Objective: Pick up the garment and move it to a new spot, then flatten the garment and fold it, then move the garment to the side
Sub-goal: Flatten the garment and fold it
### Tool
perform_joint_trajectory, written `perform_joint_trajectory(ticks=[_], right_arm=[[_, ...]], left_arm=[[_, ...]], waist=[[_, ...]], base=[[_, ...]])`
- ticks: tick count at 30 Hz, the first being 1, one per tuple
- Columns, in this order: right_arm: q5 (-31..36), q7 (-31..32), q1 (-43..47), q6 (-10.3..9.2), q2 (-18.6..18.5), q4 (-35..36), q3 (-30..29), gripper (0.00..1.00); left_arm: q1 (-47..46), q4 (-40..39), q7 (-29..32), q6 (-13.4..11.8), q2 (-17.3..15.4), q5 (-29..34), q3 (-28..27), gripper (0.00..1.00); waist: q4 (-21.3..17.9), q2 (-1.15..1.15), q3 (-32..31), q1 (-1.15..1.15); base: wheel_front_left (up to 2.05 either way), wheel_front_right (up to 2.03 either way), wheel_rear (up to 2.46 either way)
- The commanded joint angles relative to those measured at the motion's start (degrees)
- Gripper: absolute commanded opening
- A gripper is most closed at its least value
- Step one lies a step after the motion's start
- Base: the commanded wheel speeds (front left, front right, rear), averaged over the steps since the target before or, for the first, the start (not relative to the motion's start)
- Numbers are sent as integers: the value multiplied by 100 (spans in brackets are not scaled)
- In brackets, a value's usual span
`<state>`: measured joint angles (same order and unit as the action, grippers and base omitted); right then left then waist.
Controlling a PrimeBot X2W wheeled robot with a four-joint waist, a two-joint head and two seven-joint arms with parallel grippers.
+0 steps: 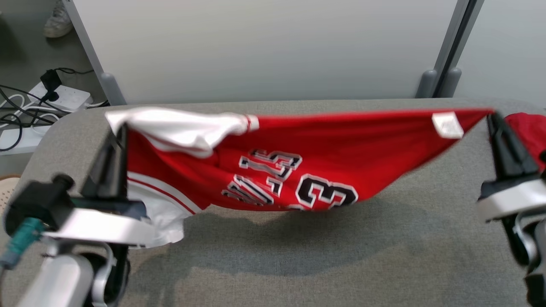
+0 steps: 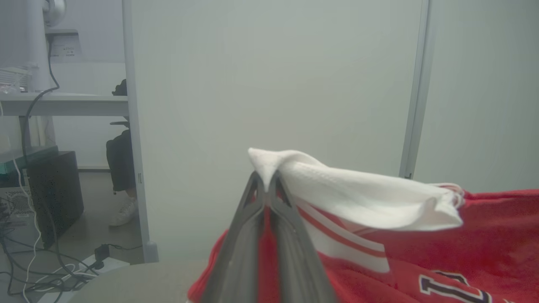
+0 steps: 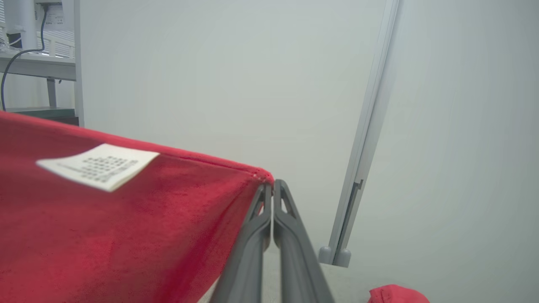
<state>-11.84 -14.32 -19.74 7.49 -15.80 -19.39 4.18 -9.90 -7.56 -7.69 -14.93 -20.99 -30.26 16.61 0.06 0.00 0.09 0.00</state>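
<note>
The garment [image 1: 324, 145] is a red jersey with white trim and black-and-white numbers, hanging stretched in the air above the grey table [image 1: 384, 247]. My left gripper [image 1: 121, 130] is shut on its white-trimmed left corner, seen close in the left wrist view as white fabric [image 2: 358, 198] pinched at the left gripper [image 2: 265, 185]. My right gripper [image 1: 492, 117] is shut on the red right corner. In the right wrist view the garment [image 3: 126, 223] with its white label [image 3: 99, 166] runs left from the right gripper [image 3: 271, 185].
A second red cloth [image 1: 529, 132] lies at the table's right edge, also visible as a red cloth [image 3: 398, 294] low in the right wrist view. A grey partition [image 1: 264, 47] stands behind the table. A power strip and cables [image 1: 51, 98] lie on the floor at left.
</note>
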Motion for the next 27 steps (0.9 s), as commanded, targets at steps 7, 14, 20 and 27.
perform_joint_trajectory(ticks=[7,14,20,27], right_arm=[[311,-68,-743,0,-648,1082,114,0],[132,-10,-904,0,-978,988,320,0],[-70,27,-484,0,-936,706,594,0],[-272,17,150,0,-875,180,910,0]], left_arm=[[-1209,-1188,940,180,-723,-188,-490,0],[-1294,-1150,1807,329,-1093,-634,-549,0],[-492,-795,1895,397,-802,-939,-147,0],[433,519,1524,616,-134,-957,717,0]], waist=[[-35,0,-234,0],[-79,0,-281,0],[-72,0,-143,0],[-4,0,197,0]], base=[[0,0,0],[0,0,0],[0,0,0],[0,0,0]])
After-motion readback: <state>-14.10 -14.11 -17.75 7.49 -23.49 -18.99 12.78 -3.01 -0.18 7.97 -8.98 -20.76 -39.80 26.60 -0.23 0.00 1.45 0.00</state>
